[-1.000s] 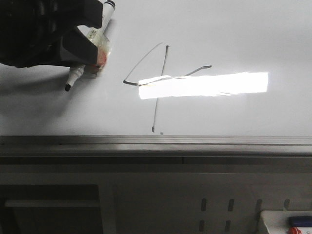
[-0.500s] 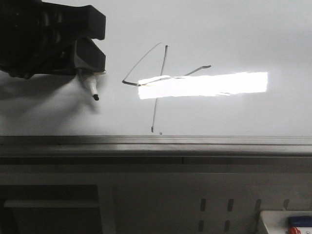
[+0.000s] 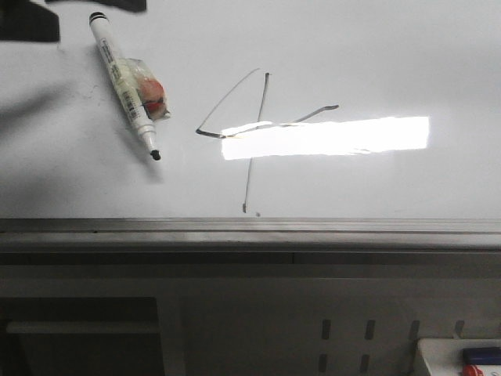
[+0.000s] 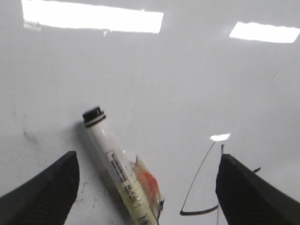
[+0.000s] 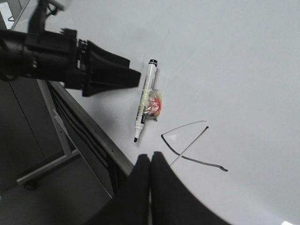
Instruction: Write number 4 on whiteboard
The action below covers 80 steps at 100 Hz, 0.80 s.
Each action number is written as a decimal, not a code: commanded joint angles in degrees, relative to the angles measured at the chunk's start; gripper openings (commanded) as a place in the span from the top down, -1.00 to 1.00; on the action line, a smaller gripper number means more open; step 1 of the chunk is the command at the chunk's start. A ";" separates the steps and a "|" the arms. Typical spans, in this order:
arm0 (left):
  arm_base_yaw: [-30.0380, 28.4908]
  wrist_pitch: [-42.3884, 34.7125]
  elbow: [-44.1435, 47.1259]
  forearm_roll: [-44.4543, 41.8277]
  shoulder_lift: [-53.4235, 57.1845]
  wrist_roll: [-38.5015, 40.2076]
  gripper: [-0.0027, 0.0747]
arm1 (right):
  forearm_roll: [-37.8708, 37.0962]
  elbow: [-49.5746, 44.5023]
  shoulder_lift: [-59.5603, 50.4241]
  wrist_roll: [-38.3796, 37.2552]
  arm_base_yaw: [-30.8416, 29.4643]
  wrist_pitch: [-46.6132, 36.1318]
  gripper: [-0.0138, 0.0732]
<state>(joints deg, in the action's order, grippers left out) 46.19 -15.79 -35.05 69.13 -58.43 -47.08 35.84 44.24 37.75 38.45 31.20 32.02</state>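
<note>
White marker [image 3: 124, 84], dark-grey 4 [image 3: 254, 125], white whiteboard [image 3: 376, 55].

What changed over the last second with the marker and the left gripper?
The left gripper let go of the marker and pulled back up and away; it is now open, and the marker lies uncapped on the whiteboard. The number 4 is unchanged.

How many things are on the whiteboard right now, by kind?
Marker pens: 1, the marker, uncapped, lying flat
Drawn figures: 1, the number 4
Total on the whiteboard: 2
</note>
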 commanded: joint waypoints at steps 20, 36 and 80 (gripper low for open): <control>0.08 -0.24 11.32 1.57 28.10 -7.75 0.31 | -1.98 -9.63 -11.78 0.00 -0.26 -11.38 0.80; 0.08 1.29 20.92 1.57 44.05 -7.75 0.98 | -1.96 -21.86 -24.46 0.00 -0.26 -18.30 0.80; 0.08 2.14 25.61 1.57 57.20 -7.75 0.98 | -1.96 -32.30 -35.95 0.00 -0.26 -19.08 0.81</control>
<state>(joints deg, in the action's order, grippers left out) 46.19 -13.15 -8.03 71.45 -0.72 -54.63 33.76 10.59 1.19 38.41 31.20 17.08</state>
